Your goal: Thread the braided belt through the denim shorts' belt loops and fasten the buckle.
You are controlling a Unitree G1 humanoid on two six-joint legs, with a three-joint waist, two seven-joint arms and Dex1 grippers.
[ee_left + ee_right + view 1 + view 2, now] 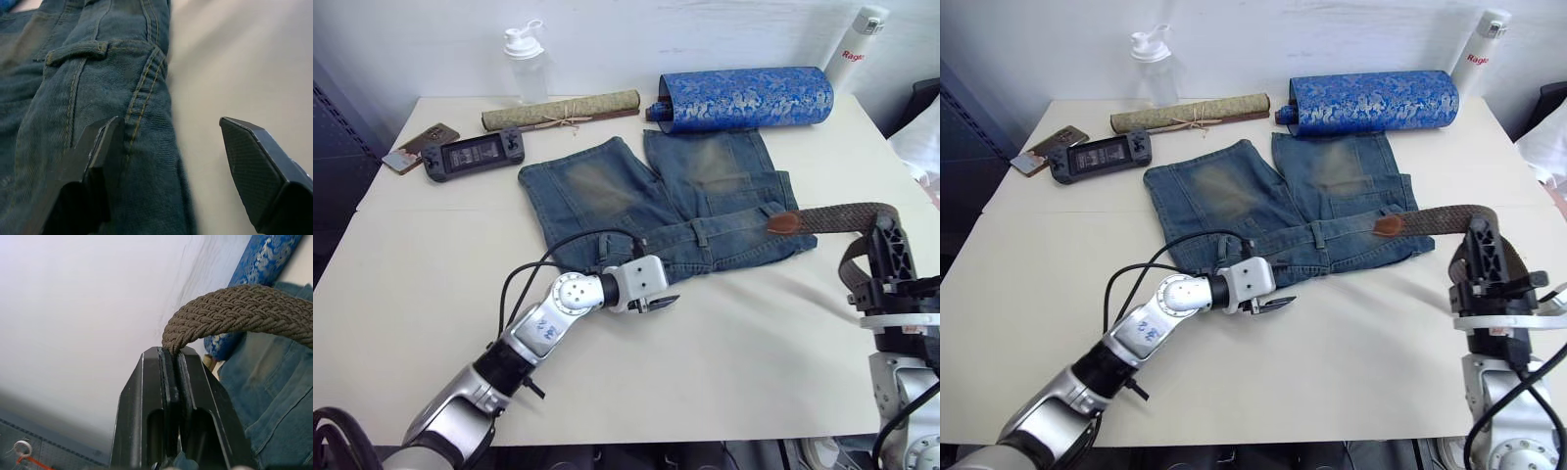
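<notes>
The denim shorts point(636, 201) lie flat on the table, waistband toward me. My left gripper point(661, 304) is open at the waistband's near edge, one finger point(93, 156) resting on the denim and the other over bare table. A belt loop point(78, 51) shows just beyond it. My right gripper point(887, 227) stands upright at the right, shut on the braided belt point(234, 308). The belt point(842, 213) runs left from it, and its tan leather end tab point(784, 223) hangs above the waistband's right end. The rest of the strap hangs behind the gripper. The buckle is hidden.
A blue brocade roll point(744, 98) and a tied scroll point(560, 111) lie beyond the shorts. A handheld game console point(475, 154) and a phone point(419, 145) sit at the far left. Two bottles point(525, 61) point(854, 49) stand at the back.
</notes>
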